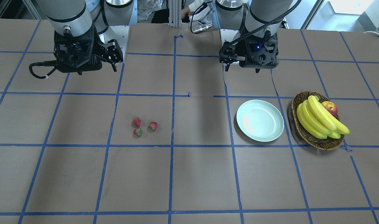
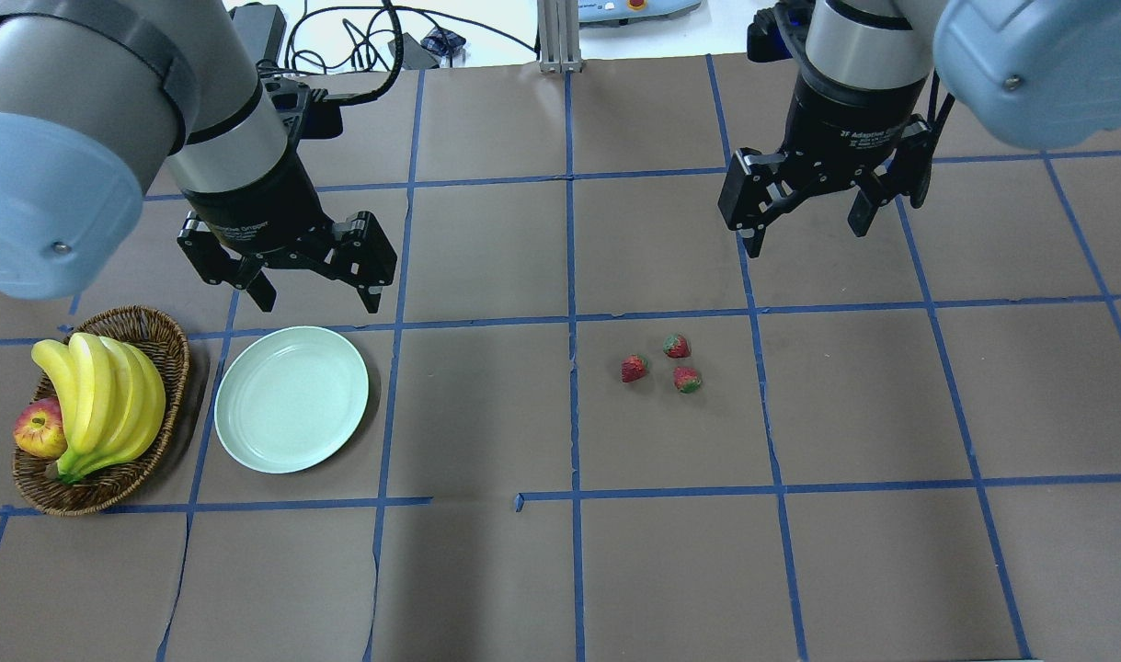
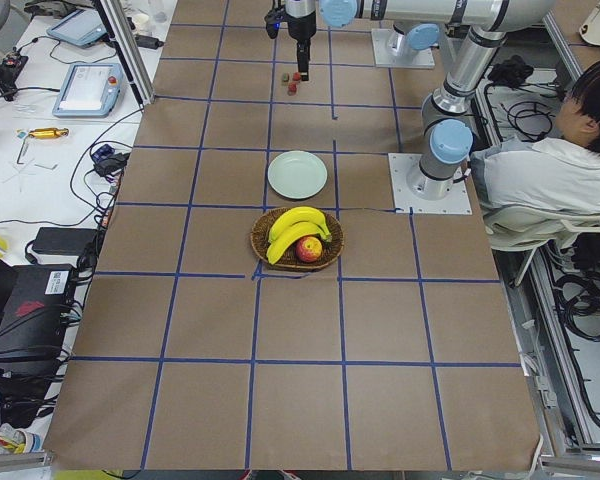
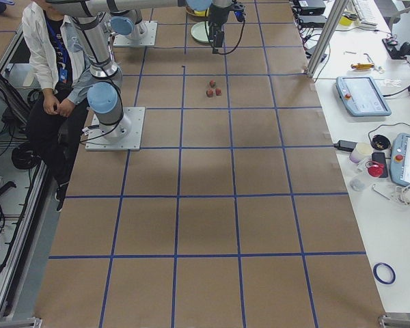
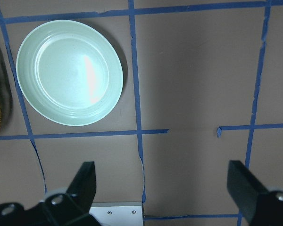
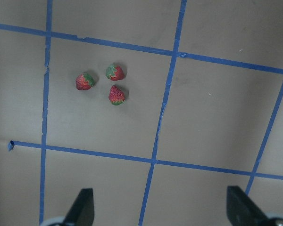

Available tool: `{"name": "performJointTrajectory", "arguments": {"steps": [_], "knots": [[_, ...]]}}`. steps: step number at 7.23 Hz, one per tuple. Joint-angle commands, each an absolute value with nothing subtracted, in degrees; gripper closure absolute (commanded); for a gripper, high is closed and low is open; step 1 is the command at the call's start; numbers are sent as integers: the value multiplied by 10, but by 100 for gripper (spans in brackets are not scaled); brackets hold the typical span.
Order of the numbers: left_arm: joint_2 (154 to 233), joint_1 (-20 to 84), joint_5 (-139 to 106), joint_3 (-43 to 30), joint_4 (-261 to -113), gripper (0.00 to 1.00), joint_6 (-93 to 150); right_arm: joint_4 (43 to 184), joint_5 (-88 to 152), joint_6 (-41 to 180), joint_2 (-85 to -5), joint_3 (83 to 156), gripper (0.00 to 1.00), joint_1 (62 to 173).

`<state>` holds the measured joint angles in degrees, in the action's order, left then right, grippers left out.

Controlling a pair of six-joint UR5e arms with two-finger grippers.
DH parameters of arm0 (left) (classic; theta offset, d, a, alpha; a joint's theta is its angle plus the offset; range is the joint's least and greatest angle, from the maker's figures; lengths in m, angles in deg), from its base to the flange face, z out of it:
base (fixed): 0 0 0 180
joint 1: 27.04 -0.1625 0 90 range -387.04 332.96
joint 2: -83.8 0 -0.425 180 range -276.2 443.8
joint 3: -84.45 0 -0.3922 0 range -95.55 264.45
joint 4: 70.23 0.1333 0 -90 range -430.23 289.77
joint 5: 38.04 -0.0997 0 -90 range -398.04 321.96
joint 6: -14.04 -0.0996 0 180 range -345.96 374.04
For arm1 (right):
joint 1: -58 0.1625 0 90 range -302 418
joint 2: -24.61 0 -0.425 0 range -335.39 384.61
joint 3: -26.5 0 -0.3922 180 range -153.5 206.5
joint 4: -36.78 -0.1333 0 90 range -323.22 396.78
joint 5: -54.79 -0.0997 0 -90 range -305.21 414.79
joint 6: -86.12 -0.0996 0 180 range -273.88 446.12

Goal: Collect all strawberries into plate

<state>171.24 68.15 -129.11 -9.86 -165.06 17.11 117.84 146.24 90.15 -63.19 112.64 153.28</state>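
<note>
Three small red strawberries (image 2: 634, 369) (image 2: 677, 346) (image 2: 688, 379) lie close together on the brown table, right of centre in the overhead view. They also show in the front view (image 1: 136, 122) and the right wrist view (image 6: 115, 72). The mint-green plate (image 2: 247, 432) sits bare at the left, and it shows in the left wrist view (image 5: 70, 73). My left gripper (image 2: 319, 296) hangs open and empty just behind the plate. My right gripper (image 2: 808, 237) hangs open and empty, behind and to the right of the strawberries.
A brown wicker basket (image 2: 160, 333) with bananas (image 2: 100, 386) and an apple (image 2: 38, 429) stands left of the plate, almost touching it. Blue tape lines grid the table. A person sits behind the robot in the side views.
</note>
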Motion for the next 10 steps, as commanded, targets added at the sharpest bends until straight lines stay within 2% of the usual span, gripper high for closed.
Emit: {"name": "performJointTrajectory", "arguments": {"steps": [1,6,10], "knots": [[1713,681,-1290,-99,-1651,0,171,1184,1463,902,-630,1132,0,1534],[1713,682,-1288,-121,-1650,0,170,1195,1460,894,-600,1149,0,1537],[1713,682,-1287,-121,-1650,0,170,1349,1415,899,-546,1223,0,1547]]}}
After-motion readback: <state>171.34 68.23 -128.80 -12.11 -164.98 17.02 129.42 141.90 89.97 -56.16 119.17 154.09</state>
